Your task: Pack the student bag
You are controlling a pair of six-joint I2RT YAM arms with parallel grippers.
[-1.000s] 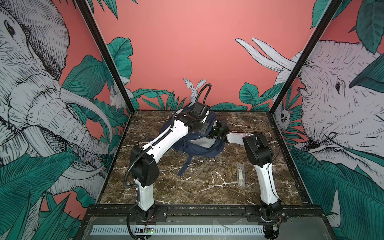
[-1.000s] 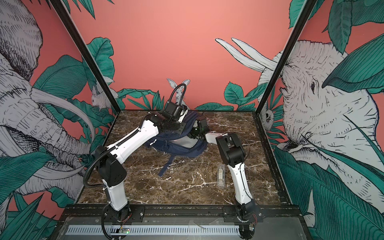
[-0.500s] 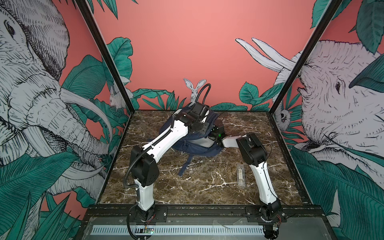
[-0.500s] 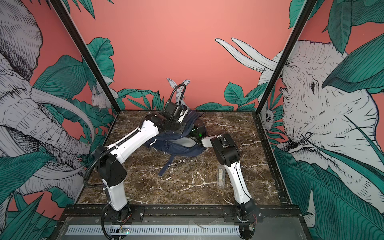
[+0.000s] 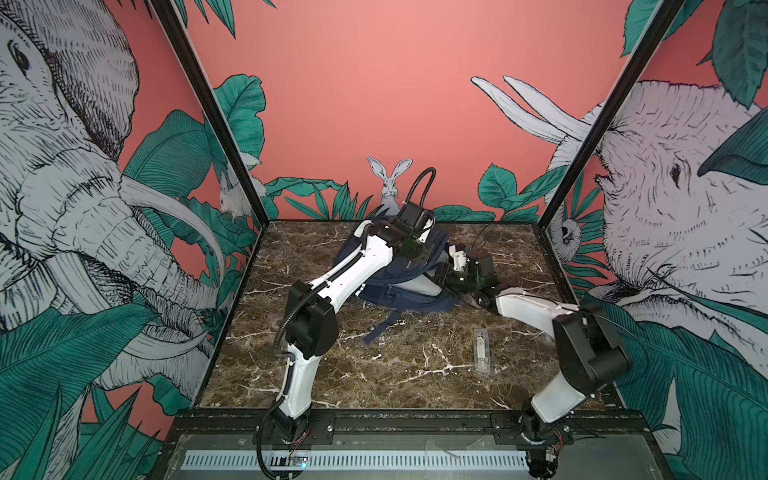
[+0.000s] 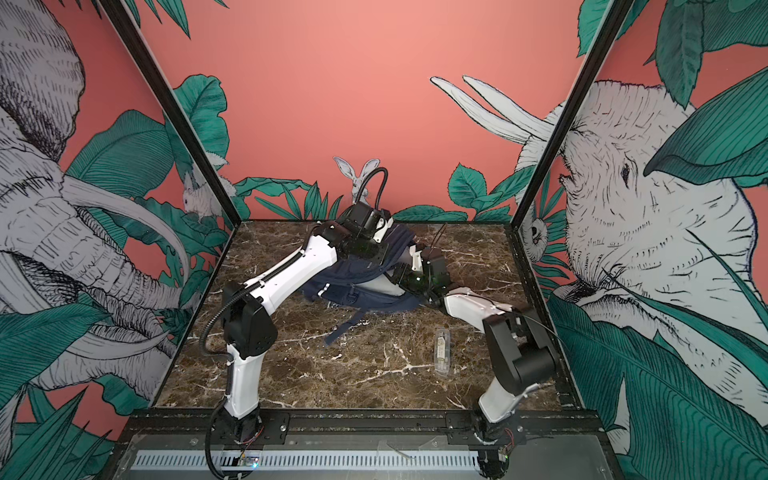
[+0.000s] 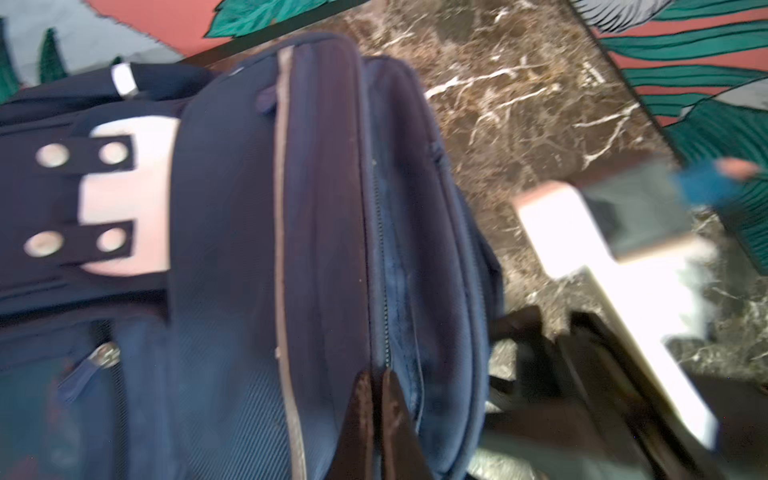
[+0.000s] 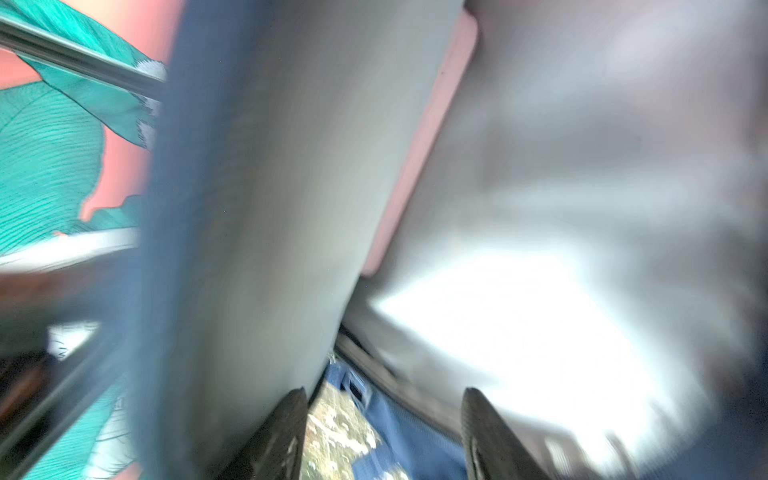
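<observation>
Navy bag (image 5: 399, 293): your L gripper (image 7: 376, 415) pinches shut on its flap edge, prob. to hold the mouth open; R gripper (image 8: 384, 432), jaws apart & empty, sits at it.

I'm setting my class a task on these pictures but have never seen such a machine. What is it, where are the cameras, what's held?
A left arm and a right arm are mounted at the front of a marble table; each ends in a two-finger gripper. Two pictures look down on the whole scene; two come from cameras on the wrists. A navy backpack lies at the back, a clear case nearer the front. The left gripper is shut on the backpack's zip edge. The right gripper is open at the backpack's opening, holding nothing.
</observation>
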